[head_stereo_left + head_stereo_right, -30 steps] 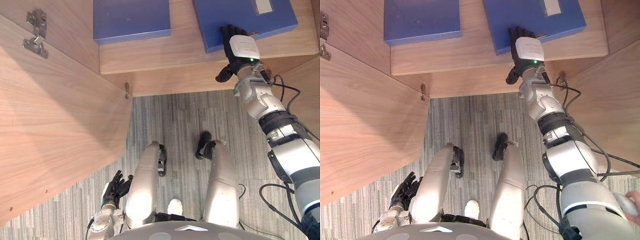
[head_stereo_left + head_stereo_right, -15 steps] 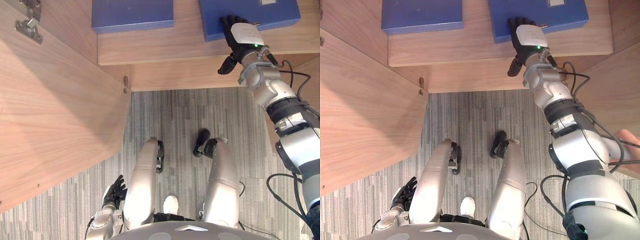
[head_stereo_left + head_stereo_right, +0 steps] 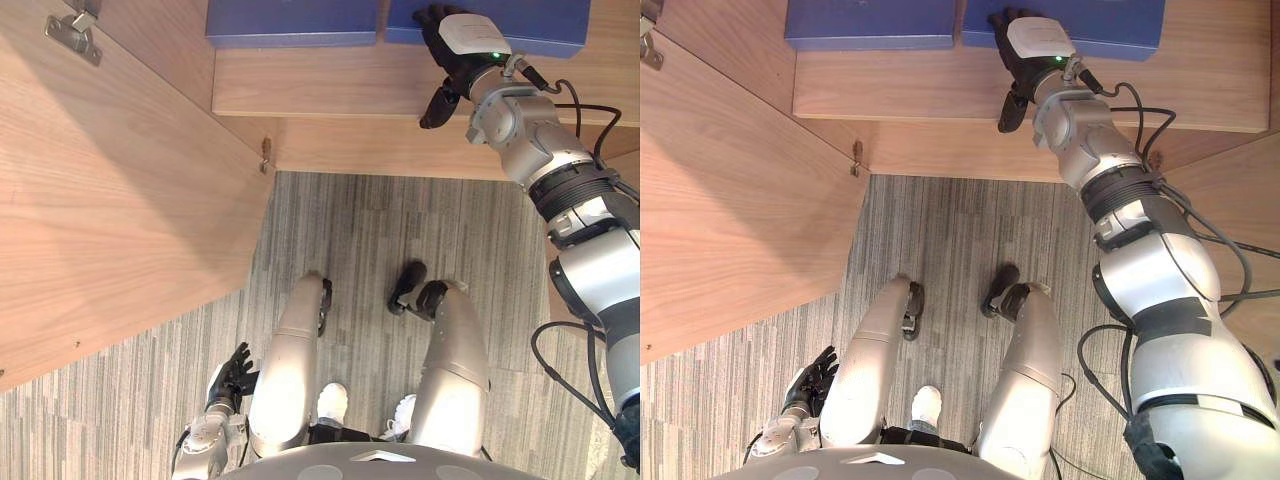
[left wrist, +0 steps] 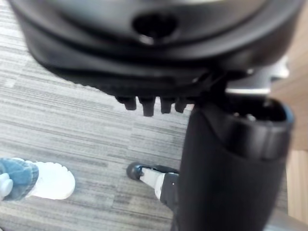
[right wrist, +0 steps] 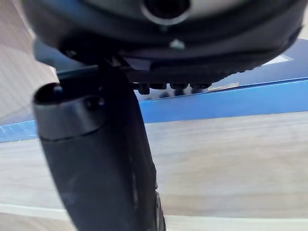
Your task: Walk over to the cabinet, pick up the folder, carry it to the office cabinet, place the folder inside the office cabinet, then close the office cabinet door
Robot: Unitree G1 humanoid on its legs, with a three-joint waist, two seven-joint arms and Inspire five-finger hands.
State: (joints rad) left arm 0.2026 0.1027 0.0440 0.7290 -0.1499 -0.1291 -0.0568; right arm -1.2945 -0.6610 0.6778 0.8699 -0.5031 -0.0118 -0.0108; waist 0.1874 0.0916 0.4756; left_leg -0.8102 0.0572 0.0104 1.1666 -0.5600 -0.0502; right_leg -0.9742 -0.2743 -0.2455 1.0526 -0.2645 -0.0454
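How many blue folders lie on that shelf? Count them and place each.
2. The left folder lies on the shelf; the right folder sits beside it, with the right hand on its near edge. More may hide beyond the view's top.

We see bright, even light on the wooden shelf [image 3: 320,95] and the striped carpet [image 3: 350,230]. A soft shadow darkens the open door [image 3: 110,220] near its hinged edge and the board under the shelf

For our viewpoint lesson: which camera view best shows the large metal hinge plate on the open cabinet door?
The left eye view: the hinge sits nearly whole on the open door. The right eye view cuts it off at the picture's edge. The wrist views point at carpet and shelf instead.
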